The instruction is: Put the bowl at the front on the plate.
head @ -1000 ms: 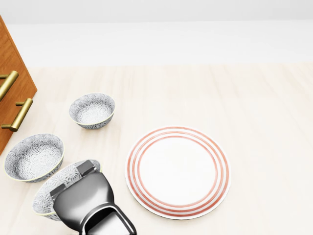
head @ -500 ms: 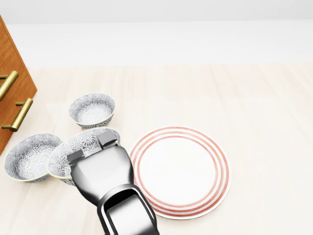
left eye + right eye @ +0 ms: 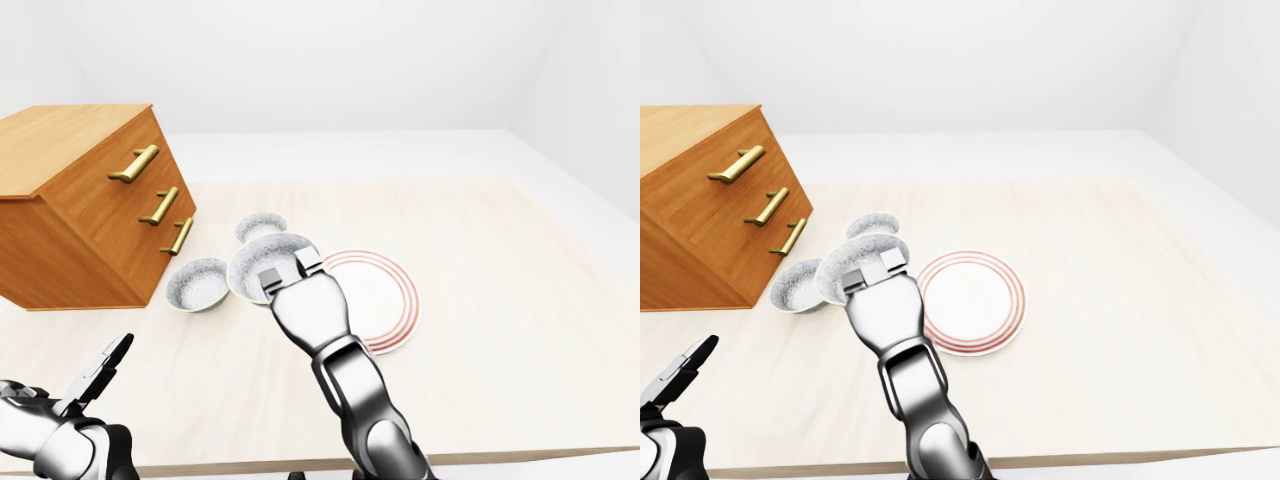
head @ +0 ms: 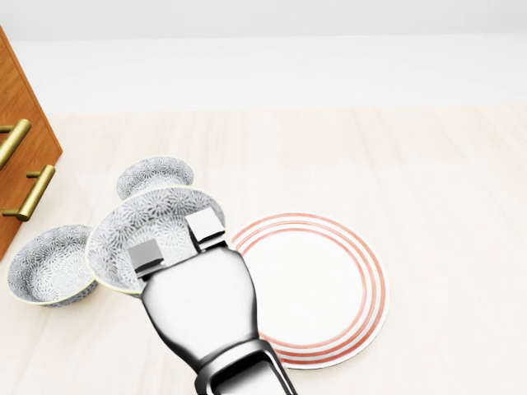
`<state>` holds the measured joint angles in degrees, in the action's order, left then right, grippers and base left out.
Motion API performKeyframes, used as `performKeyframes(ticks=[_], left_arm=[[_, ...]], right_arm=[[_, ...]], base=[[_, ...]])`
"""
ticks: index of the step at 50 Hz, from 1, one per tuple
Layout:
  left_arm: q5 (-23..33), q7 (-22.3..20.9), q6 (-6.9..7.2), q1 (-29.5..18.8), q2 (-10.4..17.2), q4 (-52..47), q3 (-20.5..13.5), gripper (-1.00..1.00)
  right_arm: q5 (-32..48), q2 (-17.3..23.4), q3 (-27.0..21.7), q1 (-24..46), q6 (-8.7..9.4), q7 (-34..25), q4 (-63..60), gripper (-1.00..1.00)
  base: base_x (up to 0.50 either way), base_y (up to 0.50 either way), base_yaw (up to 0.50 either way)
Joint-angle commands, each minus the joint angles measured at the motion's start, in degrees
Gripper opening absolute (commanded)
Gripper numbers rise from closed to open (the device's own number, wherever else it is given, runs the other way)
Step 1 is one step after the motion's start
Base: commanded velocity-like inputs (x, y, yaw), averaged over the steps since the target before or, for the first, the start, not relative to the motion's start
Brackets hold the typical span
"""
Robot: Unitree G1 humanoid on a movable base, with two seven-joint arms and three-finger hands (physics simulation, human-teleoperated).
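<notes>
1. A pale, light-wood plank tabletop [image 4: 428,164] lies under the right hand [image 4: 196,292] and spreads widest to the hand's right in the head view.
2. An orange-brown wooden chest of drawers [image 3: 70,210] stands on it, well to the left of the hand in the left-eye view.
3. Three brass bar handles [image 3: 160,204] run down the chest's drawer face, the side turned toward the hand.
4. The tabletop's near edge crosses the eye views below the hand.
5. Above the hand, past the table's far edge, lies a plain white floor [image 3: 350,155].
6. White walls [image 3: 300,60] rise beyond it, meeting in a corner up and to the hand's right.
7. The light is soft and even, with only faint shadows.
</notes>
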<state>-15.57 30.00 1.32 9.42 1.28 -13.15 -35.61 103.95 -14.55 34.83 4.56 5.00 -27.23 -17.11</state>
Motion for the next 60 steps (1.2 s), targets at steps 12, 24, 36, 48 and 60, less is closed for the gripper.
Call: performKeyframes(ticks=[12,24,36,48,60], left_arm=[[-0.09,0.00,-0.24,0.01,-0.04,0.10,0.04,1.00],[-0.05,0.00,-0.28,0.00,-0.02,0.13,0.07,1.00],[0.02,0.00,0.20,-0.12,-0.06,-0.28,-0.06,1.00],[-0.23,0.00,0.51,0.41,-0.24,-1.18,-0.23,1.00],[-0.09,0.00,0.22,0.17,-0.14,-0.63,-0.14,1.00]], right_arm=[[0.23,2.41,4.46,-4.20,0.00,7.50,-4.68,-1.00],[0.01,2.32,4.16,-4.36,0.00,8.28,-5.10,-1.00],[-2.61,5.83,-2.36,-5.73,0.00,9.18,-7.38,-1.00],[-4.64,7.66,-6.36,-6.71,0.00,11.11,-9.35,-1.00],[-4.09,7.97,-10.01,-7.96,0.00,9.96,-10.29,-1.00]], base=[[0.00,0.00,0.00],[0.00,0.00,0.00],[0.00,0.00,0.00],[0.00,0.00,0.00],[0.00,0.00,0.00]])
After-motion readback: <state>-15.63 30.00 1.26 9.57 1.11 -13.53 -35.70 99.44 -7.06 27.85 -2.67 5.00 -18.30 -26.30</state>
